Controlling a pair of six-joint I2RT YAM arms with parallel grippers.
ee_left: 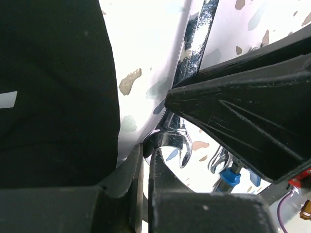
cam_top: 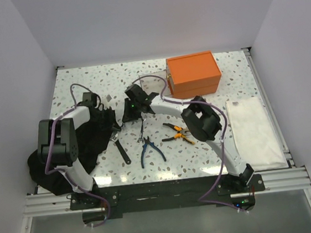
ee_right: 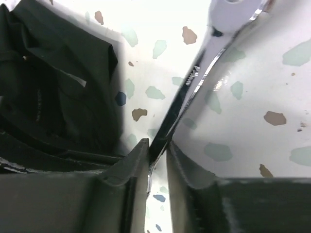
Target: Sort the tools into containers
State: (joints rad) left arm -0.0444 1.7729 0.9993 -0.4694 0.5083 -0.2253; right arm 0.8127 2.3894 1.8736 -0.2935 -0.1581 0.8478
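Note:
My right gripper (cam_top: 130,115) (ee_right: 158,145) is shut on a silver spanner (ee_right: 194,80), holding it low over the table beside the floppy black bag (cam_top: 94,142) (ee_right: 53,82). My left gripper (cam_top: 91,99) (ee_left: 146,145) sits at the bag's far edge, its jaws almost together with the spanner's end pinched at the tips. In the left wrist view the bag (ee_left: 53,87) fills the left, and the spanner (ee_left: 197,29) and the right gripper's black body (ee_left: 243,111) show on the right. The orange box (cam_top: 194,74) stands at the back with its lid down.
A black-handled adjustable wrench (cam_top: 120,149), blue-handled pliers (cam_top: 149,150) and orange-and-black pliers (cam_top: 178,132) lie on the speckled table in front. A clear box (cam_top: 155,87) stands left of the orange box. A flat white sheet (cam_top: 253,132) lies at the right.

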